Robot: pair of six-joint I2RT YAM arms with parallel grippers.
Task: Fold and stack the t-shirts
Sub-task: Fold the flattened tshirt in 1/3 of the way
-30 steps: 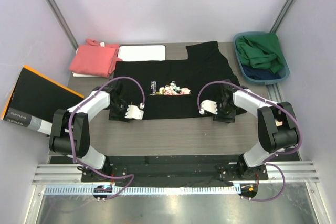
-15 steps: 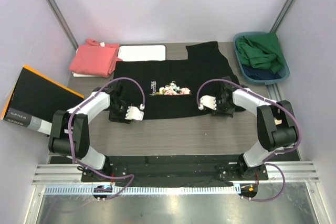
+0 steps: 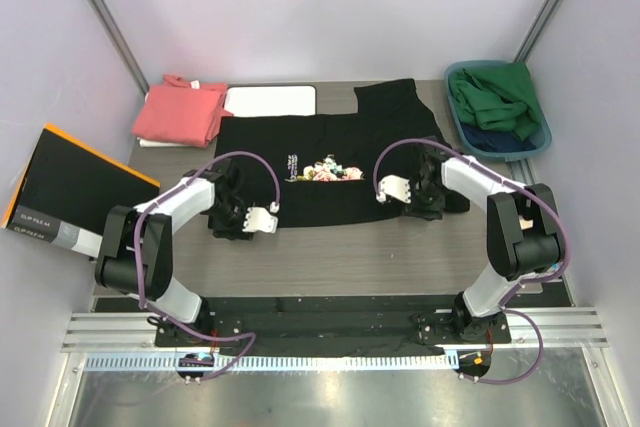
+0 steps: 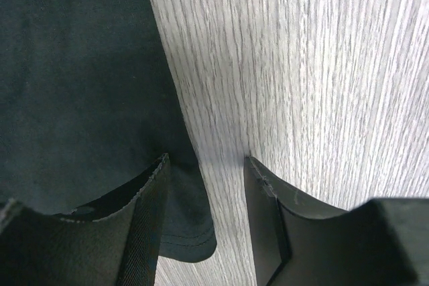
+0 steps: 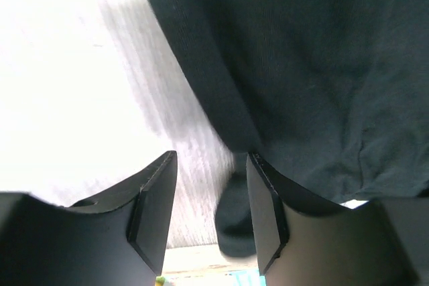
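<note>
While both arm bases sit at the near edge of the table (image 3: 340,247), the two wrists reach to the near hem of the black t-shirt (image 3: 330,137), one at each end. The left gripper (image 4: 204,162) points down at the near left corner. Its jaws stand partly apart, one finger over the dark cloth and the other over bare wood grain, with the cloth's edge running into the gap. Nothing is pinched between them. The right gripper (image 5: 211,159) hangs over the near right corner in the same way. Its jaws are parted about as far, the hem passes between them, and no grip is closed on it.

The black t-shirt lies flat across the middle of the table, its flower print (image 3: 325,169) and white lettering (image 3: 292,165) facing up, and one part sticks out toward the far right.

At the far left, the salmon-pink t-shirt (image 3: 180,112) lies folded, touching the left end of a white board (image 3: 270,100). A flat black box with an orange edge (image 3: 70,187) lies tilted off the table's left side. At the far right, a teal bin (image 3: 452,75) holds green cloth (image 3: 495,97) over something dark blue.
</note>
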